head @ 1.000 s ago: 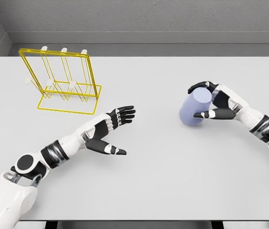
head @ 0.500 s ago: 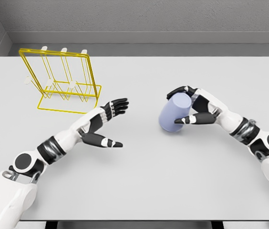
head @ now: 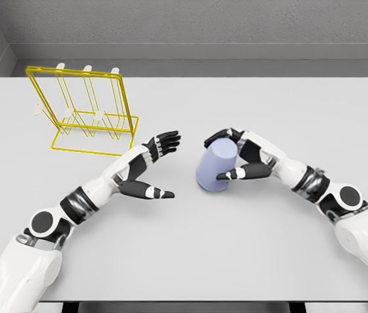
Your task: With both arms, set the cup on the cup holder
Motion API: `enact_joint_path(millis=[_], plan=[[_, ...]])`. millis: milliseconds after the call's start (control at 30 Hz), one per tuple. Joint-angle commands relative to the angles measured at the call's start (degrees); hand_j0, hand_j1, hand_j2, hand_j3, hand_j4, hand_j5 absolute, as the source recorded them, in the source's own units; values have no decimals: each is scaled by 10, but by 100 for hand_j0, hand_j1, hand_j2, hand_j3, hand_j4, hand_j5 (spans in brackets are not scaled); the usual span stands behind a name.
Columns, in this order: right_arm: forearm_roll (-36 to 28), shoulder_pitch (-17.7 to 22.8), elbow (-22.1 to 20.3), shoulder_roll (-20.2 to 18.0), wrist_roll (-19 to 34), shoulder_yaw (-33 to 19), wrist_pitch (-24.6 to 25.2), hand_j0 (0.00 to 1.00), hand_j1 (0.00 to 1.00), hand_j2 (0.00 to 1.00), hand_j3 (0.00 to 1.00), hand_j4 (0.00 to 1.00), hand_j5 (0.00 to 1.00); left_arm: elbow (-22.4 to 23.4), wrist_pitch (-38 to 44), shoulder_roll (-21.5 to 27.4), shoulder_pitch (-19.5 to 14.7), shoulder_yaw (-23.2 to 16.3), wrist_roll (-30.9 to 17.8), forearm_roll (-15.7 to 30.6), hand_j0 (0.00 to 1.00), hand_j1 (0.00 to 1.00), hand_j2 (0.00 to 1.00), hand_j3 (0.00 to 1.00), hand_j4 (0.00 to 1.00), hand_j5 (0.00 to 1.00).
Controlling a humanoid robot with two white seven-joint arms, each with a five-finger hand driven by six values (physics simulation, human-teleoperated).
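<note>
Lilac cup gripped by right hand, mid-desk
Left hand spread empty beside it, seemingly for handover; rack far left.

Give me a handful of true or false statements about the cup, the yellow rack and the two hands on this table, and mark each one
1. The right hand is closed around the cup. True.
2. The cup already hangs on the cup holder. False: it is out on the table, well to the right of the cup holder, in the right hand.
3. The left hand is open and holds nothing. True.
4. The cup holder is red. False: it is yellow wire with pale peg tips.
5. The left hand is touching the cup. False: a gap of bare table shows between its fingers and the cup.
</note>
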Motion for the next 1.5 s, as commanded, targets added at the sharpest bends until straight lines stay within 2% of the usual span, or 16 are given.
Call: enact_joint_path(millis=[0, 333, 433, 467, 600, 667, 967, 1100, 1200, 1400, 1467], plan=[[3, 0, 1, 3, 0, 1, 3, 63, 63, 63, 63, 63, 63, 0, -2, -3, 0, 2, 0, -5, 100, 100, 100, 100, 100, 100], [31, -4, 20, 14, 0, 3, 7, 65, 65, 65, 65, 65, 65, 4, 4, -3, -1, 4, 0, -6, 100, 100, 100, 100, 100, 100], [34, -8, 20, 14, 0, 3, 7, 76, 76, 76, 76, 76, 76, 7, 5, -9, -1, 3, 0, -6, 100, 100, 100, 100, 100, 100], [54, -8, 20, 14, 0, 2, 7, 85, 85, 85, 85, 85, 85, 12, 4, -14, -1, 3, 0, -10, 100, 100, 100, 100, 100, 100], [61, -7, 19, 14, 0, 3, 6, 93, 93, 93, 93, 93, 93, 19, 3, -22, -4, 4, 0, -53, 100, 100, 100, 100, 100, 100], [62, -7, 19, 14, 0, 3, 6, 97, 97, 97, 97, 97, 97, 19, 3, -23, -5, 4, 0, -57, 100, 100, 100, 100, 100, 100], [65, -16, 27, 13, 0, 2, 5, 100, 100, 100, 100, 100, 100, 17, 2, -23, -2, 13, 0, -55, 100, 100, 100, 100, 100, 100], [111, -26, 33, 10, 0, 1, 5, 100, 100, 100, 100, 100, 100, 22, 0, -34, -4, 11, 0, -57, 100, 100, 100, 100, 100, 100], [123, -29, 34, -7, 0, -2, 2, 100, 100, 100, 100, 100, 100, 56, 0, -55, -19, 12, 0, -57, 100, 100, 100, 100, 100, 100], [123, -38, 34, -56, 0, -4, -1, 100, 100, 100, 100, 100, 100, 57, -2, -55, -18, 6, 0, -57, 100, 100, 100, 100, 100, 100], [122, -55, 31, -83, 0, -5, -6, 100, 100, 100, 100, 100, 100, 55, -4, -60, -18, 3, 0, -86, 100, 100, 100, 100, 100, 100]])
